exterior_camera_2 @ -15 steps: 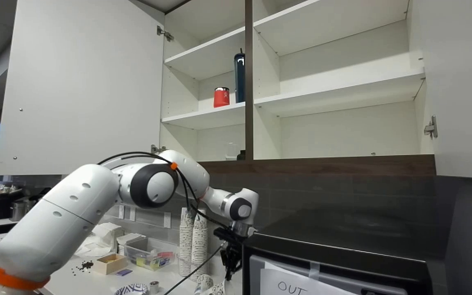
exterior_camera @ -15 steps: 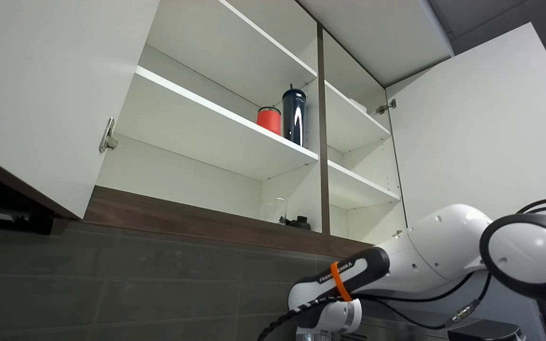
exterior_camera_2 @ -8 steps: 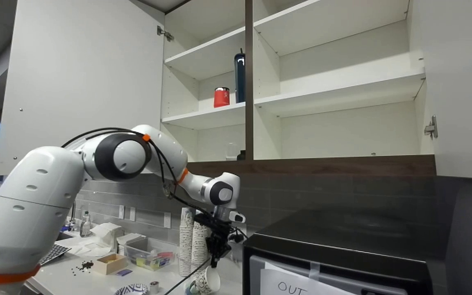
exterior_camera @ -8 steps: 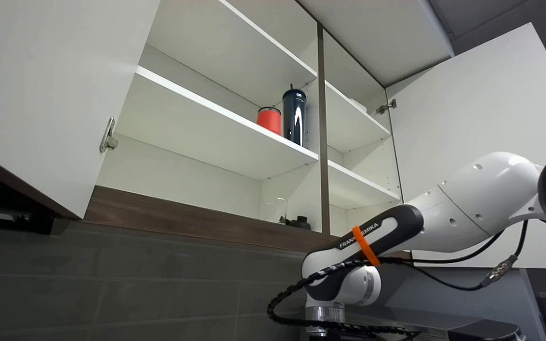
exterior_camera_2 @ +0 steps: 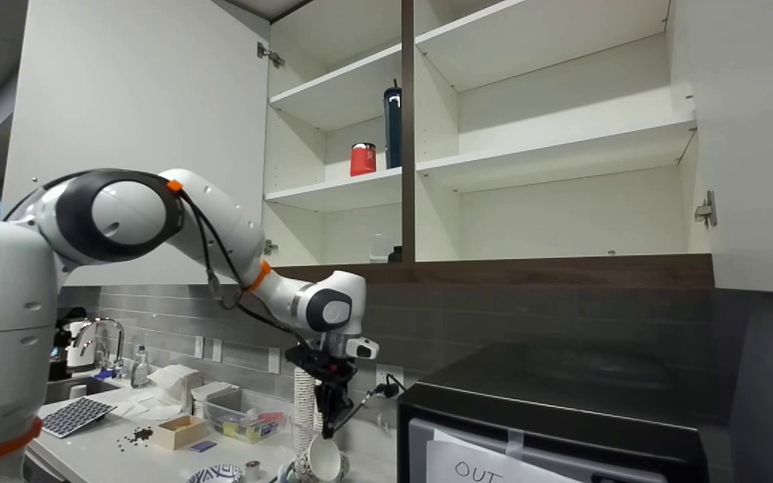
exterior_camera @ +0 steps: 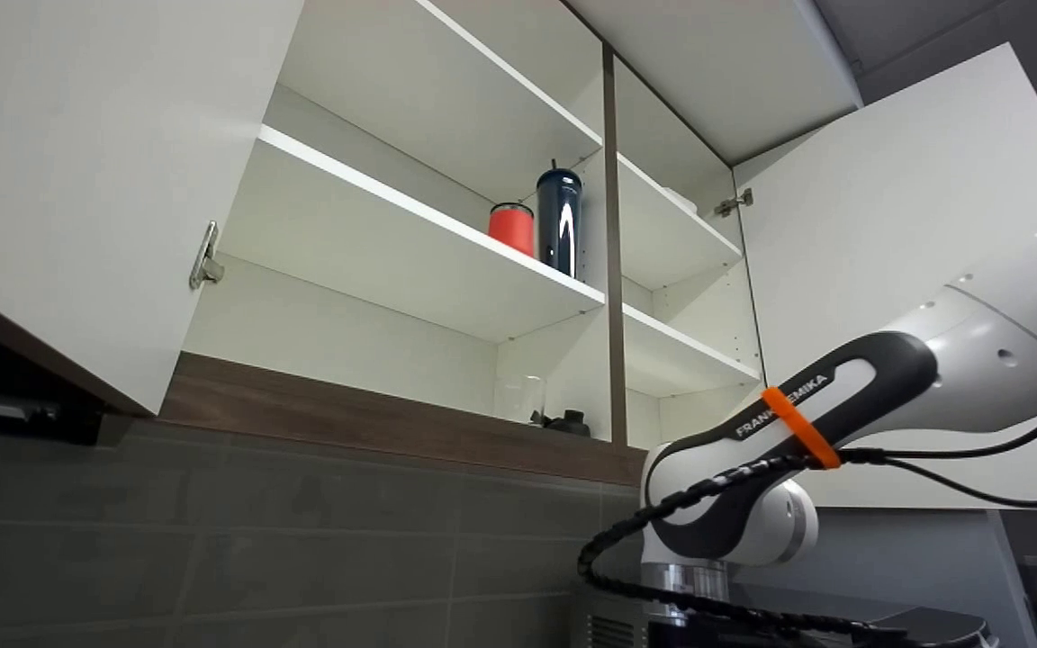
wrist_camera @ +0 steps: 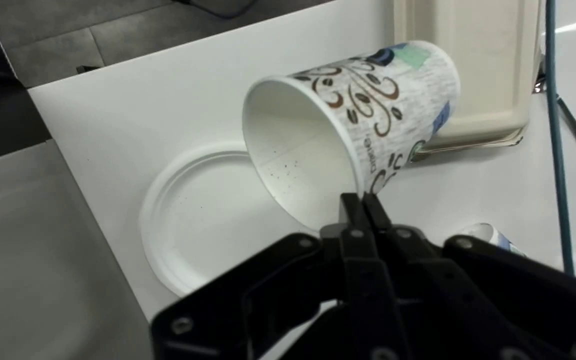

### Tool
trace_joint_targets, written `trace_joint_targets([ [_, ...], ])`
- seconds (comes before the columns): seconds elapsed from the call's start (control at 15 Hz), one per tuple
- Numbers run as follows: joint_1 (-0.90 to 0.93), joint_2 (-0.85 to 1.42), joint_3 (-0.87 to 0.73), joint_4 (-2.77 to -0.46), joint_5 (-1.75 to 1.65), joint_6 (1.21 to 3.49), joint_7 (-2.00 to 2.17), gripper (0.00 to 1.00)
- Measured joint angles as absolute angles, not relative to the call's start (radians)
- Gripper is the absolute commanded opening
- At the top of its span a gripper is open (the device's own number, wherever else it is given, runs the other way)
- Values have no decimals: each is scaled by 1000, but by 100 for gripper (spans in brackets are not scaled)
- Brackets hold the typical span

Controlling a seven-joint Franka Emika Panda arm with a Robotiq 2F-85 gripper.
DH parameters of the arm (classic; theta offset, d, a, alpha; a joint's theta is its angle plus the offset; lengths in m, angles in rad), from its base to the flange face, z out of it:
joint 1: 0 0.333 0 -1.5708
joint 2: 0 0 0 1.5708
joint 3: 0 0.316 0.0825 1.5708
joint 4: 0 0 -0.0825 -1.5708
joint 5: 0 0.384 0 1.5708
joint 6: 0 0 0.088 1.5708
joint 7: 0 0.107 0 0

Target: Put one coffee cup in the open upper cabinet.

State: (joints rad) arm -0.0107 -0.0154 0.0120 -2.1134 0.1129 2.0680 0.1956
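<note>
My gripper (wrist_camera: 362,200) is shut on the rim of the coffee cup (wrist_camera: 378,95), a white paper cup with a brown swirl pattern and green and blue patches. One finger is inside the rim, one outside. The cup hangs tilted on its side, its mouth facing left in the wrist view, with dark specks inside. In an exterior view the gripper (exterior_camera_2: 328,435) and cup (exterior_camera_2: 325,459) are low, left of the microwave; both are out of sight in the exterior view nearer the cabinet. The upper cabinet (exterior_camera_2: 561,149) stands open, with white shelves and a brown centre divider.
A red cup (exterior_camera_2: 363,159) and dark bottle (exterior_camera_2: 392,127) stand on a middle shelf. Below are a black microwave (exterior_camera_2: 554,409) and stacked paper cups (exterior_camera_2: 304,409). A white plate (wrist_camera: 208,215), tan tray (wrist_camera: 488,90) and teal cable (wrist_camera: 559,165) lie under the gripper.
The arm has drawn back and risen, moving left in the view with the microwave and right in the cabinet view. The cup has moved left with the gripper, its mouth now showing.
</note>
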Motion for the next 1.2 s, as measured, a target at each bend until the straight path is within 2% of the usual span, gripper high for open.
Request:
trace_joint_targets([
  [0.27,16,-204,48,-2220,108,2137,203,1],
  [0.53,36,-340,91,-2232,108,2140,228,3],
  [1.2,39,-351,118,-2207,13,2164,227,1],
])
